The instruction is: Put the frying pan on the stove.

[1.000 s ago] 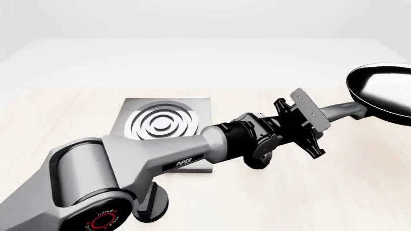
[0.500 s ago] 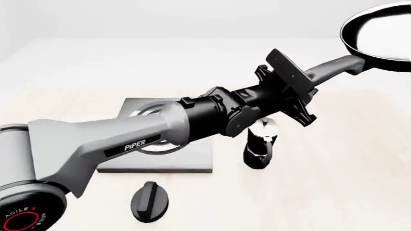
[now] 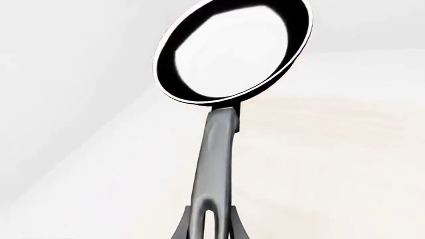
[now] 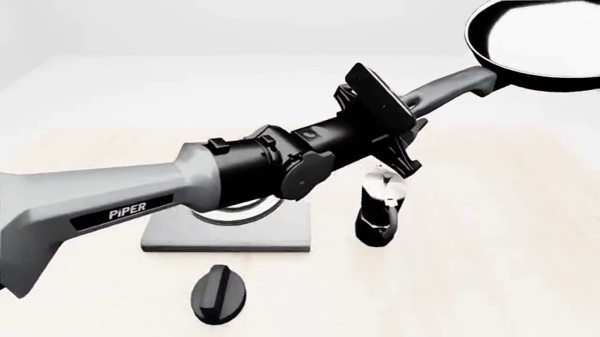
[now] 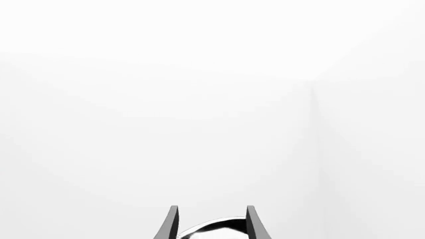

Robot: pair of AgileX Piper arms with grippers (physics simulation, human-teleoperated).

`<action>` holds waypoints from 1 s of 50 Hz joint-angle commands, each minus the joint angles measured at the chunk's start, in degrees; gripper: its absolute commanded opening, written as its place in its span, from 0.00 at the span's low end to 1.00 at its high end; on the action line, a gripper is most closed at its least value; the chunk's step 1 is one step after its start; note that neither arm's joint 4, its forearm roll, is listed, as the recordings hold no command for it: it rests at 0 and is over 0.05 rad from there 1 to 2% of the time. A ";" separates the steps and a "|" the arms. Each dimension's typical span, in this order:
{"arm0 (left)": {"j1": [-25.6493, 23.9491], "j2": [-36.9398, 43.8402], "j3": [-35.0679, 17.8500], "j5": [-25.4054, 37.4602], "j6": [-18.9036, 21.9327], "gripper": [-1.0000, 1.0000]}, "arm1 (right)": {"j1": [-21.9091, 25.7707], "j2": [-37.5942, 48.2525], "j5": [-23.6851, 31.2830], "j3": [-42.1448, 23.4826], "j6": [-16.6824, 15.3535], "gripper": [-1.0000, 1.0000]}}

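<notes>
Front view: my left gripper [image 4: 405, 118] is closed on the handle of the frying pan [image 4: 539, 45], and over the last second the arm has lifted it a little higher in the air by the table's right edge, swinging it a little inward. The stove [image 4: 230, 228] sits near the table's middle, partly hidden under the arm, with a moka pot [image 4: 379, 207] just right of it and a black knob [image 4: 219, 293] toward the near edge. The pan is clear of the pot, so I judge the carry across can begin.

Left wrist view: fingers [image 3: 189, 226] clamp the handle's holed end; pan tilted up ahead.

Right wrist view: the right gripper [image 5: 211, 223] shows parted fingers holding nothing, facing blank white.
</notes>
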 commanded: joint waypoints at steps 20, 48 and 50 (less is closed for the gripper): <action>3.97 -15.05 15.87 -5.72 4.45 0.00 | 0.16 0.00 0.83 -1.10 0.17 1.00; 11.04 -27.40 29.48 -7.69 5.94 0.00 | -0.21 0.00 1.30 -1.76 0.76 1.00; 11.67 -28.08 30.29 -7.66 5.76 0.00 | -0.10 0.00 1.51 -2.02 0.67 1.00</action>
